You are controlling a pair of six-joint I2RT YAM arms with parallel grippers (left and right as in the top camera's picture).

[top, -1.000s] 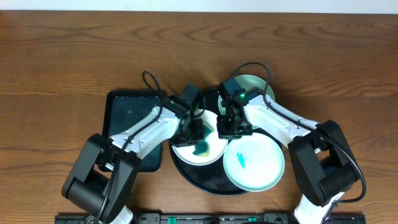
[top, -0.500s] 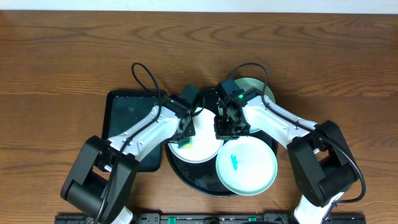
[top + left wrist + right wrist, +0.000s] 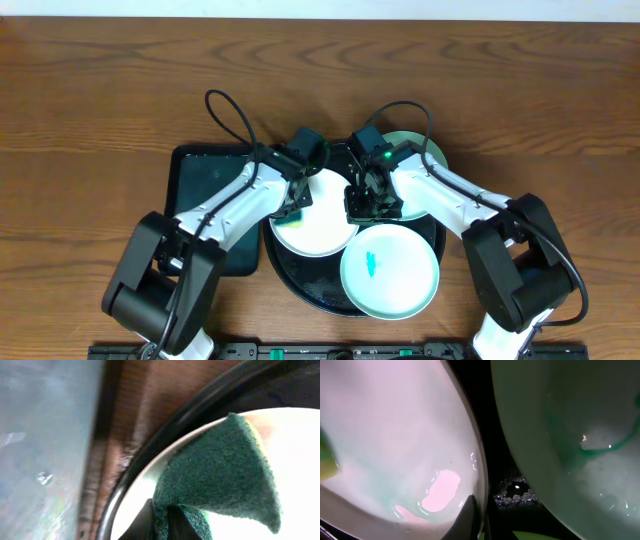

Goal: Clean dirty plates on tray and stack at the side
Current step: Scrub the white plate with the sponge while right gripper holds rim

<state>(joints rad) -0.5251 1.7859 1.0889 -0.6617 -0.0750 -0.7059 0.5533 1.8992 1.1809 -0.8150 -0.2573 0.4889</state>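
A: So, where do the plates sit?

B: All three are on the round black tray [image 3: 303, 288]. The white plate [image 3: 322, 228] lies at about 10 o'clock. The front mint plate [image 3: 398, 282] is at 5 o'clock, lapping over the tray's rim, with a teal smear [image 3: 372, 263] near its centre. The rear mint plate [image 3: 420, 148] is at 1 o'clock, mostly hidden under the right arm.

A: And the left gripper [image 3: 298, 207]?

B: It is clamped on a green sponge [image 3: 220, 475] – the sponge's narrow end is pinched between the dark fingers. The sponge is bent on the white plate, close to its 9 o'clock rim.

A: The right gripper [image 3: 362, 207]?

B: It is down at the white plate's 3 o'clock rim. The wrist view shows one dark fingertip [image 3: 469, 516] on that rim, but I cannot tell whether the jaws are closed on it.

A: How does the white plate look?

B: It is wet and shiny, with a faint green tinge – no distinct smear.

A: What else is there?

B: A dark-green rectangular tray [image 3: 200, 195] sits at 9 o'clock of the round one, just beside it on the brown wooden table [image 3: 100, 80].
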